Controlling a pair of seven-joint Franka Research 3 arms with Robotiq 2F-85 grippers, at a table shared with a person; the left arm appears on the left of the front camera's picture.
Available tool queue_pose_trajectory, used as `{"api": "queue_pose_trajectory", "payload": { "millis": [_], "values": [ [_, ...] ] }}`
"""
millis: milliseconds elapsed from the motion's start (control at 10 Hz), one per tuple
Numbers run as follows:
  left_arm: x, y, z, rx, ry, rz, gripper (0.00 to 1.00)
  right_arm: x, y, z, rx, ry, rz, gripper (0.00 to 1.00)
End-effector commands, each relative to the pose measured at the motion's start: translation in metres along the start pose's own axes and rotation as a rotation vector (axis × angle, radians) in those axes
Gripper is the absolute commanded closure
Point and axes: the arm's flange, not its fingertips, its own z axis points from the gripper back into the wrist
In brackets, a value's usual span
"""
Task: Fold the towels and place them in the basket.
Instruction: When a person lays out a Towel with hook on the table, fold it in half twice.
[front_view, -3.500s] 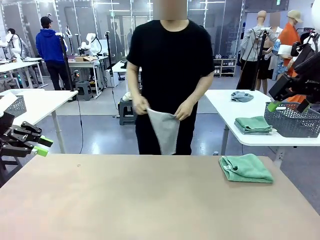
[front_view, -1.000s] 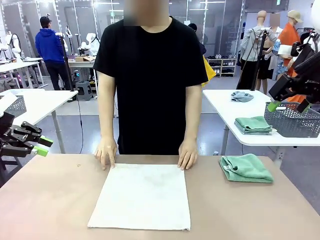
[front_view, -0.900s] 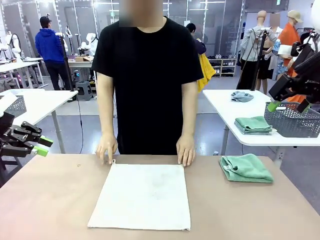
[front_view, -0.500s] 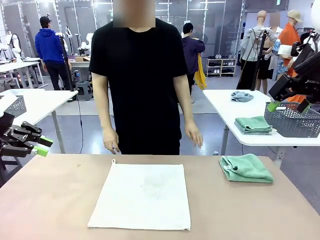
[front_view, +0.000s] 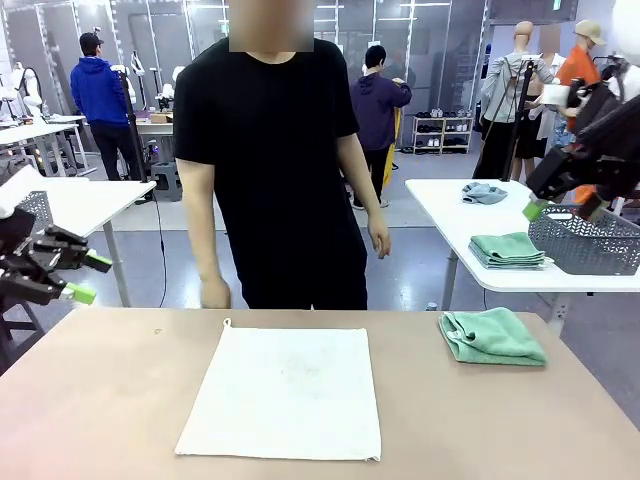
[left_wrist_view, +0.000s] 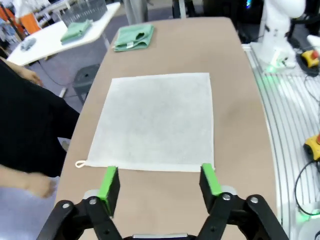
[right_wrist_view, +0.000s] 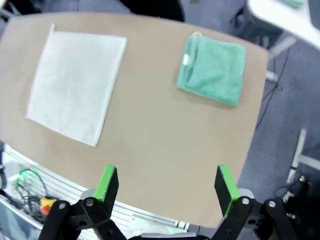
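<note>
A cream-white towel (front_view: 285, 390) lies spread flat in the middle of the table, with a small loop at its far left corner. It also appears as the towel (left_wrist_view: 157, 120) and the towel (right_wrist_view: 75, 82) in the wrist views. A folded mint green towel (front_view: 492, 336) (left_wrist_view: 133, 37) (right_wrist_view: 212, 67) rests at the table's right. The dark grey basket (front_view: 585, 240) stands on a white side table to the right. My left gripper (front_view: 92, 279) (left_wrist_view: 158, 181) hovers open off the table's left edge, holding nothing. My right gripper (front_view: 560, 210) (right_wrist_view: 167, 185) hangs open and empty high at the right, in front of the basket.
A person in a black shirt stands at the far edge, hands (front_view: 213, 293) lowered off the table. The side table (front_view: 450, 215) also bears a folded green towel (front_view: 507, 249) and a grey-blue cloth (front_view: 484, 193). Other people move about farther back.
The person laid the white towel out flat, then lifted both hands off it and straightened up. My left gripper's jaws have spread wider. My right gripper has shifted slightly up and left.
</note>
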Motion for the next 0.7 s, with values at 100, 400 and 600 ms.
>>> {"api": "queue_pose_trajectory", "payload": {
  "millis": [100,400,600],
  "values": [
    [0.085,0.0,-0.054,-0.074,0.284,0.005,0.0,0.022,0.075,-0.016,-0.023,0.028,0.35,0.05],
    [0.138,-0.01,-0.15,-0.132,0.579,0.057,0.0,0.025,0.172,-0.082,0.024,0.116,0.845,0.08],
    [0.145,-0.02,-0.197,-0.125,0.735,0.157,0.0,0.009,0.208,-0.135,0.081,0.186,1.111,0.1]
  ]
}}
